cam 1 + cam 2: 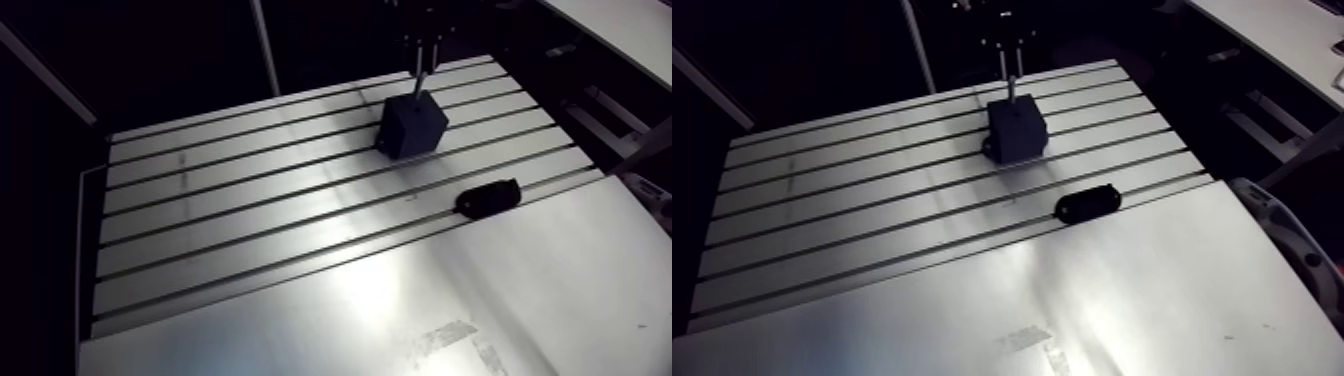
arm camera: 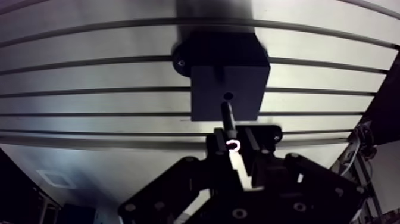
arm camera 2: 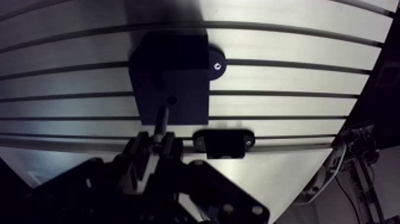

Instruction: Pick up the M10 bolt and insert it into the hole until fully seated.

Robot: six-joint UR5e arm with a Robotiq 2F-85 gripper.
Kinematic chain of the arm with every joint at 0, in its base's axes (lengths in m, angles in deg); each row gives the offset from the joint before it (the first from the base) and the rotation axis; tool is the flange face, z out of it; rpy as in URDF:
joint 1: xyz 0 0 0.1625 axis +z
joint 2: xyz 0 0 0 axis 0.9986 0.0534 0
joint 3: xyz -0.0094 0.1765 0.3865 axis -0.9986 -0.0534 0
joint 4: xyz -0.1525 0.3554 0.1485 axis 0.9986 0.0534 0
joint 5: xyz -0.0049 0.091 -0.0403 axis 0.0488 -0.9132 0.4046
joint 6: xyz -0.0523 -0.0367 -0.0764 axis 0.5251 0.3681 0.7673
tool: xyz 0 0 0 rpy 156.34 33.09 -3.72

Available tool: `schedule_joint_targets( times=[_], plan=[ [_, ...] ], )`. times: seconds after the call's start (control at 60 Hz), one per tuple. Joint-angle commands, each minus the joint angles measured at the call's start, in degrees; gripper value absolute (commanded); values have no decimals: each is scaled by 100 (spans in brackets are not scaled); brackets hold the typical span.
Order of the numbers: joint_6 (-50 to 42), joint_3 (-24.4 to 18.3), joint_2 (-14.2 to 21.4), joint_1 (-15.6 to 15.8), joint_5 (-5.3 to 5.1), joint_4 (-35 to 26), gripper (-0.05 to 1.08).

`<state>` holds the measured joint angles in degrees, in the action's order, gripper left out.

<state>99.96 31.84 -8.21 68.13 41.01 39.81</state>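
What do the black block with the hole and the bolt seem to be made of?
Block: probably plastic, matte black; its faces give no glint. Bolt: likely steel, dark grey; a faint sheen runs along its shank. Both are guesses from the look.

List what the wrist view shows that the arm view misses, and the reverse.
Only the wrist view: the small hole in the top of the black block, and the gripper shut on the bolt, whose tip points at that hole. Only the arm view: the table across its whole slotted width, out to its left edge. Both: the black block, the bolt above it, and the black oval piece lying on the slots beside the block.
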Motion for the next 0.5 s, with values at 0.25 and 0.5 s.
schedule_joint_targets(
  times=[0.25, 0.5],
  plan=[
    [7, 103, -6, 0, 25, 54, 108],
    [8, 104, 3, -9, 25, 45, 108]
  ],
)
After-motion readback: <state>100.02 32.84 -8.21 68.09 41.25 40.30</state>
